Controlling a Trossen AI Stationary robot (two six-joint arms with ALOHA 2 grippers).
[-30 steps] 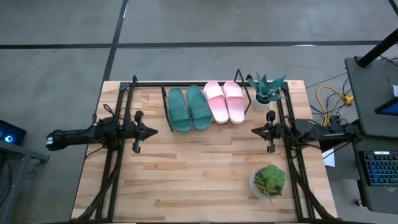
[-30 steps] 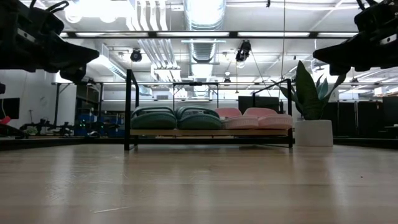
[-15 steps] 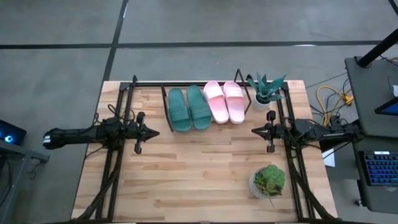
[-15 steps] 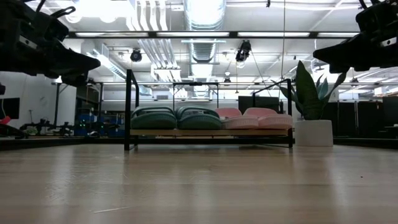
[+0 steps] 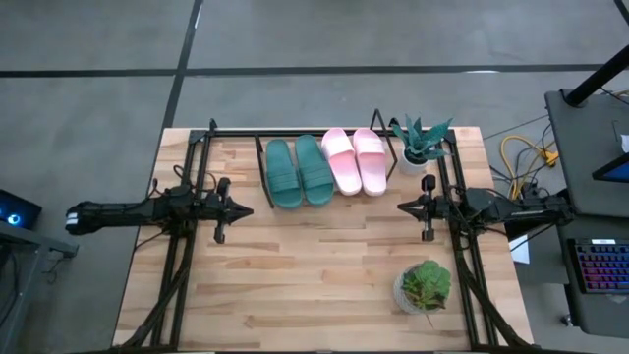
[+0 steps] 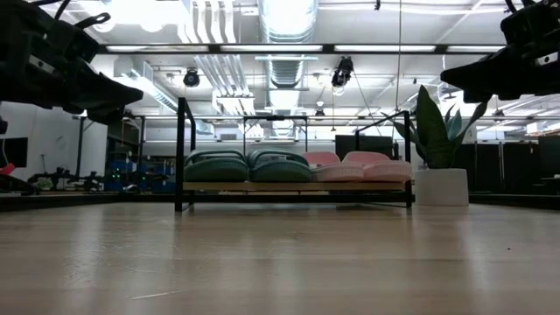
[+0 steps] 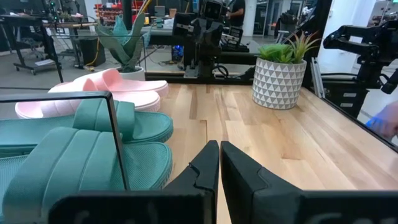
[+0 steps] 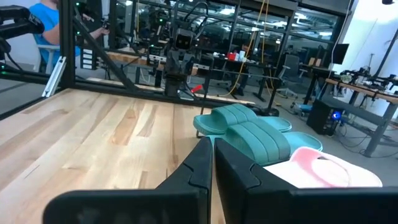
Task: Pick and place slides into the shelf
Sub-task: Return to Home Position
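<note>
Two dark teal slides [image 5: 299, 172] and two pale pink slides [image 5: 355, 161] lie side by side on the slanted board of the black wire shelf [image 5: 232, 131] at the table's far edge; in the low view the teal pair [image 6: 248, 165] and pink pair [image 6: 360, 164] rest soles-down on the board. My left gripper [image 5: 247, 208] hovers shut above the table, left of the shelf, pointing right. My right gripper [image 5: 400, 206] hovers shut on the right side, pointing left. Neither touches anything.
A spiky potted plant [image 5: 421, 146] in a white pot stands at the shelf's right end. A bushy plant in a patterned pot [image 5: 425, 287] sits near the table's near right corner. Black arm-mount frames [image 5: 182, 265] run along both sides. Bare wood lies between the arms.
My left arm has, in the low view, dipped a little. The right arm and the slides have stayed where they were.
</note>
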